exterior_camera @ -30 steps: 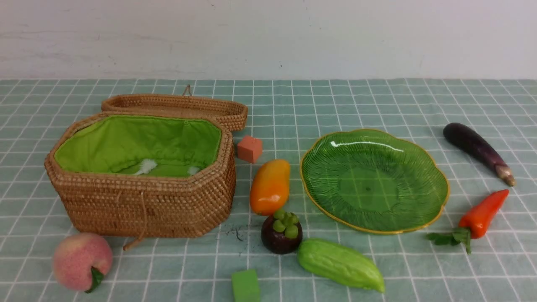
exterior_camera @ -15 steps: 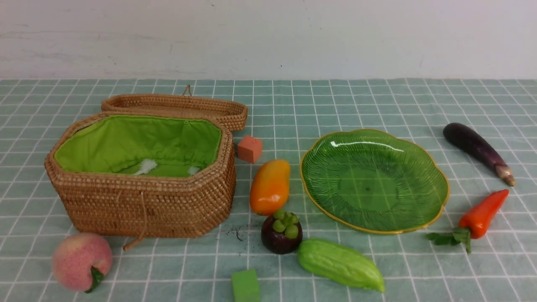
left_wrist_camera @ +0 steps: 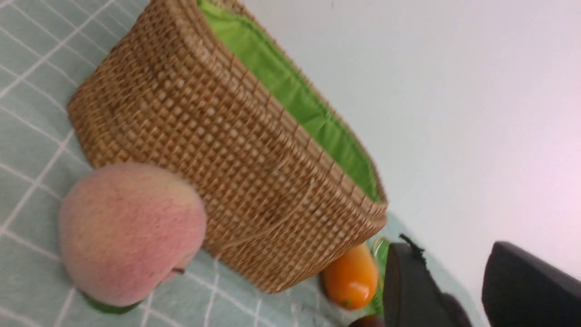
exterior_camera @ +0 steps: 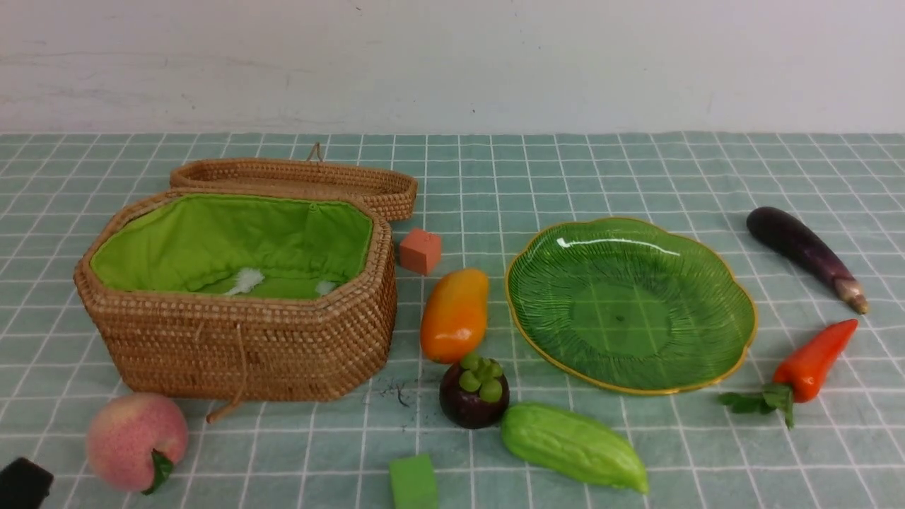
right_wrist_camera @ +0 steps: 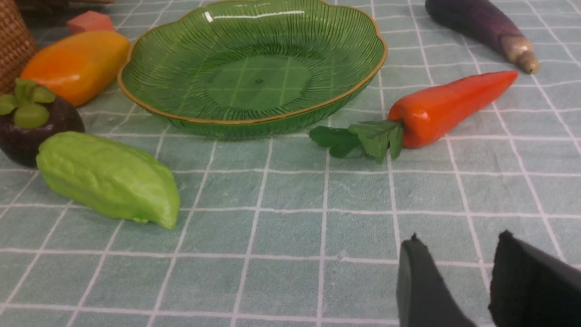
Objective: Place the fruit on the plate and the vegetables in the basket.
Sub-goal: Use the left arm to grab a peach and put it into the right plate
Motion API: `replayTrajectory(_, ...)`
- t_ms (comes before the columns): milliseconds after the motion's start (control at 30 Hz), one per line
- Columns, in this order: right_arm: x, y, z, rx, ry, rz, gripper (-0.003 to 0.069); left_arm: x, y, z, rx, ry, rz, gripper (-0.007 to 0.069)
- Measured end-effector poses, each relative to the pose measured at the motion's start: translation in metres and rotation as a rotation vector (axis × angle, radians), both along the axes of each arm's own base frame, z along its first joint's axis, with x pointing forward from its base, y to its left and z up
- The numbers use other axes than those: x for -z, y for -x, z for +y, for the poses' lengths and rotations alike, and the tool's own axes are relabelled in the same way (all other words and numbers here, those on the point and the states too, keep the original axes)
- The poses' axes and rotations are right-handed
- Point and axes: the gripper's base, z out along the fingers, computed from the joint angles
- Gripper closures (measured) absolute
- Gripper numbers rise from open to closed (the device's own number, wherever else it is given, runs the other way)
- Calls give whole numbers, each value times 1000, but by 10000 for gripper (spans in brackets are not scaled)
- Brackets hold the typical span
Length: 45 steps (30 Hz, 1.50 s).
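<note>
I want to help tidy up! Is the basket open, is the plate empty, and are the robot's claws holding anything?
Brown woven wicker basket, lid open, no toys seen inside.
Green ribbed glass plate, empty.
Left gripper, open, holding nothing.
Right gripper, open, holding nothing.

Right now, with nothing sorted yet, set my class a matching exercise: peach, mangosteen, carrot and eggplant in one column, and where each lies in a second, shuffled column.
Things
1. peach
2. mangosteen
3. carrot
4. eggplant

Places
A. right of the plate, nearer the robot
B. between the mango and the bitter gourd
C. right of the plate, farther from the robot
D. by the basket's near left corner

Pairs: 1-D, 2-B, 3-A, 4-C
</note>
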Motion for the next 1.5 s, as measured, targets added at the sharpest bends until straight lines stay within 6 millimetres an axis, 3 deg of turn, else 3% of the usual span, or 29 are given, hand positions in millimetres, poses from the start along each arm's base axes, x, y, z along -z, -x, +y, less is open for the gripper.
replayTrajectory(133,0,0,0,0,0,0,419,0,0,0,2,11,3,427)
replayTrajectory(267,0,0,0,0,1,-1,418,-13,3,-3,39,-21,22,566)
replayTrajectory(300,-1,0,-1,3,10,-15,418,-27,6,-5,65,-83,28,638)
replayTrajectory(400,-3,-2,0,22,-71,-46,418,-44,7,-8,104,-177,75,638)
replayTrajectory(533,-15,-4,2,85,-490,-119,418,-64,1,-16,217,-333,268,638)
replayTrajectory(600,-19,-4,1,103,-613,-146,418,-68,-3,-20,277,-390,373,638)
replayTrajectory(767,-25,-2,5,81,-712,-103,421,-69,-17,-24,365,-502,512,638)
replayTrajectory(867,-46,7,16,-40,-648,23,449,-72,-26,-26,395,-543,555,638)
replayTrajectory(900,-76,15,21,-133,-556,64,477,-75,-32,-26,407,-566,585,638)
replayTrajectory(933,-78,16,22,-144,-536,92,480,-76,-32,-26,409,-566,589,638)
replayTrajectory(1000,-122,24,27,-255,-369,158,519,-81,-44,-25,418,-616,647,638)
replayTrajectory(1100,-173,32,28,-354,-178,216,553,-86,-58,-24,420,-672,719,638)
replayTrajectory(1133,-176,34,28,-361,-167,212,553,-86,-59,-23,418,-678,724,638)
replayTrajectory(1167,-203,39,29,-417,-76,208,564,-88,-67,-22,415,-704,757,638)
replayTrajectory(1200,-202,39,29,-420,-74,221,564,-88,-68,-22,415,-707,762,638)
replayTrajectory(1300,-244,58,29,-511,57,100,568,-89,-79,-22,422,-744,819,638)
replayTrajectory(1500,-260,69,30,-568,129,-5,568,-82,-81,-33,501,-839,880,638)
